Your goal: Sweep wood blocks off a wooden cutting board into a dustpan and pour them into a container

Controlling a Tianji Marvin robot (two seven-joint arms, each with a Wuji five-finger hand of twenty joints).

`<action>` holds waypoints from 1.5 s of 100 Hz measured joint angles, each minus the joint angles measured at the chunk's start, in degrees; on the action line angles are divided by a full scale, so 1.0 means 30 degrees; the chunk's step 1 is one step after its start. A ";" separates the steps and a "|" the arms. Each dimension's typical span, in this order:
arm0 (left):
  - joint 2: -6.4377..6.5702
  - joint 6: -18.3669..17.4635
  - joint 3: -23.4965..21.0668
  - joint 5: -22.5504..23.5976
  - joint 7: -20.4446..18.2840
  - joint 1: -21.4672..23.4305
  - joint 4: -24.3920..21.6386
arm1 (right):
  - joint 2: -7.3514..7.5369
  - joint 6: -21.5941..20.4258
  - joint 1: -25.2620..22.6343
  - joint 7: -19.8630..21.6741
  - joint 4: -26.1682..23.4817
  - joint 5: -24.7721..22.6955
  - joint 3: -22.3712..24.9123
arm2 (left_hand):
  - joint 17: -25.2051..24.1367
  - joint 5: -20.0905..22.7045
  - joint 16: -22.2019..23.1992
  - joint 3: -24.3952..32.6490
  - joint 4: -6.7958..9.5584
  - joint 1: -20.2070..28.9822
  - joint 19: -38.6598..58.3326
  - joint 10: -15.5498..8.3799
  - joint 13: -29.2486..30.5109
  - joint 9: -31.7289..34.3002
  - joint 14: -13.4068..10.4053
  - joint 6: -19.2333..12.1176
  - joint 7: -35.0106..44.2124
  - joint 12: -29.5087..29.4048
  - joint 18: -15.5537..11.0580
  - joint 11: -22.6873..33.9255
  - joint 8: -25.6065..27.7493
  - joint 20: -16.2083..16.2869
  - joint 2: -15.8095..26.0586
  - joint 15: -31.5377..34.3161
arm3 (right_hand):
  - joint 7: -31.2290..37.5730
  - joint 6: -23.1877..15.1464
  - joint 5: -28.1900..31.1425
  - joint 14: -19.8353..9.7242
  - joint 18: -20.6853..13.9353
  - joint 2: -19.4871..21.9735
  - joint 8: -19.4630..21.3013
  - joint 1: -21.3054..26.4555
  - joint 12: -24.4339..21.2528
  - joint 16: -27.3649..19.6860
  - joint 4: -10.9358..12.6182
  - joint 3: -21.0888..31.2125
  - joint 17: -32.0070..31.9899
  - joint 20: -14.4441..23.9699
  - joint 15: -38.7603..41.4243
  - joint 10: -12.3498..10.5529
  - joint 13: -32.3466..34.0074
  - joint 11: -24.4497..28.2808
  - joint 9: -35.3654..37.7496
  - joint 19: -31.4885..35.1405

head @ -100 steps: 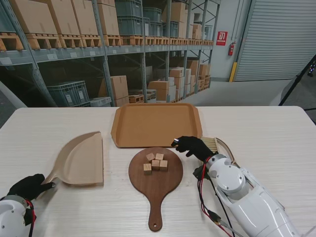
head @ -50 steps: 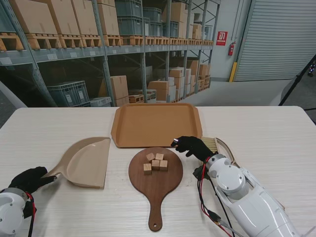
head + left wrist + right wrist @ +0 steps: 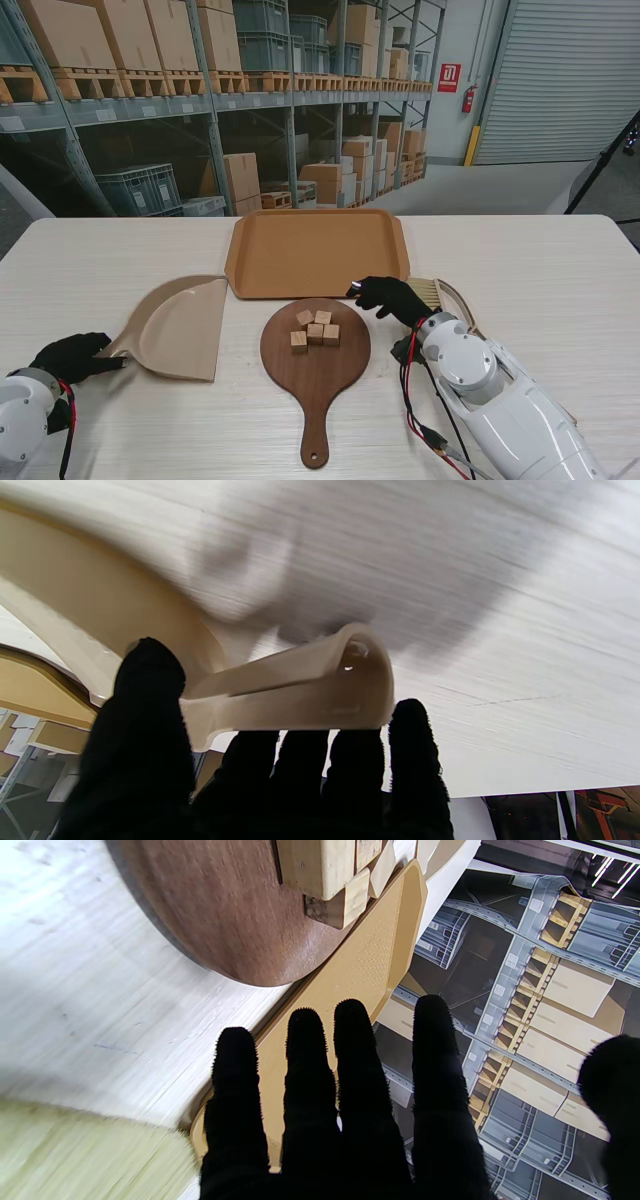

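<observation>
Open around the dustpan's handle, the left hand (image 3: 72, 356) sits at the near left of the table (image 3: 560, 270); the left wrist view shows the black-gloved fingers (image 3: 305, 765) nearly straight, reaching up to the handle. The pan's open mouth faces right, toward the round wooden cutting board (image 3: 315, 360), with a strip of bare table between them. Five wood blocks (image 3: 316, 330) sit clustered on the board's farther half, and its handle points toward me. Just beyond the board lies the tan tray (image 3: 317, 250), its near edge almost meeting the board's rim. The right hand (image 3: 390, 296) hangs just right of the board's far edge, at the tray's near right corner; the right wrist view shows its fingers (image 3: 350, 1075) extended and slightly spread, the thumb apart, holding nothing. Close behind that hand lies a brush (image 3: 432, 292) with pale bristles, mostly hidden by the wrist, so whether the palm touches it is hard to tell. Warehouse shelving with cardboard boxes (image 3: 100, 35) stands beyond the table.
</observation>
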 measured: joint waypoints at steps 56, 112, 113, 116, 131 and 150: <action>0.0460 0.0111 0.1389 0.0486 -0.1323 -0.1700 0.1392 | 0.0000 0.0015 0.0048 0.0102 0.0142 0.0055 -0.0021 | 0.0762 0.0249 0.0417 0.0593 0.0108 0.1812 0.0729 0.0236 0.0087 0.0320 0.0000 0.0184 0.1085 -0.0235 -0.0011 -0.0092 0.0116 -0.0002 0.0110 0.1232 | 0.0000 0.0003 0.0000 0.0000 0.0000 0.0000 0.0000 0.0004 0.0002 0.0000 0.0000 -0.0001 0.0000 0.0000 0.0004 0.0000 0.0000 0.0009 0.0000 -0.0001; 0.0074 0.0582 0.1385 0.0385 0.0928 -0.1393 0.1469 | 0.0008 0.0086 0.0043 0.0172 0.0197 0.0115 -0.0020 | 0.2917 0.0809 0.2317 -0.1333 -0.0068 0.4460 0.4724 -0.0040 0.3993 0.4634 0.0000 0.0790 0.7852 0.3213 -0.0055 -0.3170 0.2068 0.1826 0.2270 0.8658 | 0.0000 0.0065 0.0000 0.0000 0.0000 0.0000 0.0000 0.0005 0.0002 0.0000 0.0000 -0.0002 0.0395 0.0001 0.0305 0.0000 0.0000 0.0085 -0.0002 0.0089; 0.0065 0.0551 0.1359 0.0408 0.0994 -0.1347 0.1440 | 0.0008 0.0086 0.0042 0.0172 0.0197 0.0115 -0.0020 | 0.2964 0.0809 0.2354 -0.1333 -0.0068 0.4461 0.4820 -0.0040 0.4065 0.4637 0.0000 0.0846 0.7972 0.3308 -0.0052 -0.3170 0.2148 0.1831 0.2276 0.8859 | 0.0000 0.0071 0.0000 0.0000 0.0000 0.0000 0.0000 0.0005 0.0002 0.0000 0.0000 -0.0002 0.0401 0.0001 0.0306 0.0000 0.0000 0.0087 -0.0002 0.0094; 0.0037 0.0450 0.1272 0.0476 0.1178 -0.1204 0.1349 | 0.0009 0.0086 0.0038 0.0172 0.0198 0.0114 -0.0016 | 0.3092 0.0806 0.2411 -0.1392 -0.0068 0.4459 0.5133 -0.0027 0.4391 0.4651 0.0000 0.1032 0.8214 0.3579 -0.0050 -0.3170 0.2559 0.2058 0.2423 0.9518 | 0.0000 0.0087 0.0000 0.0000 0.0000 0.0000 0.0000 0.0005 0.0002 0.0000 0.0000 -0.0003 0.0425 0.0009 0.0316 0.0000 0.0000 0.0093 -0.0002 0.0273; -0.0077 -0.0185 0.0726 0.1170 0.1698 -0.0343 0.0685 | 0.0008 0.0086 -0.0012 0.0130 0.0198 0.0092 0.0030 | 0.3924 0.0687 0.2616 -0.1765 -0.0071 0.4453 0.6054 0.0165 0.4872 0.5290 -0.0001 0.1350 0.9642 0.4402 0.0123 -0.3206 0.4243 0.2578 0.2698 1.2013 | 0.0000 0.0198 0.0000 0.0000 0.0000 0.0000 0.0000 0.0005 0.0002 0.0000 0.0000 -0.0005 0.0502 0.0139 0.0522 0.0000 0.0000 0.0101 -0.0002 0.0515; -0.0221 -0.0429 0.0127 0.1654 0.2942 0.0943 -0.0330 | 0.0008 0.0086 -0.0091 0.0093 0.0188 0.0008 0.0135 | 0.4406 0.0611 0.2621 -0.1829 -0.0072 0.4451 0.6422 0.0331 0.5003 0.5778 -0.0004 0.1766 1.0821 0.5591 0.0195 -0.3051 0.5428 0.3028 0.2854 1.3897 | 0.0000 0.0206 0.0000 0.0011 0.0000 0.0000 0.0000 0.0009 0.0002 0.0000 0.0000 -0.0005 0.0630 0.0219 0.0746 0.0000 0.0300 0.0115 -0.0003 0.0743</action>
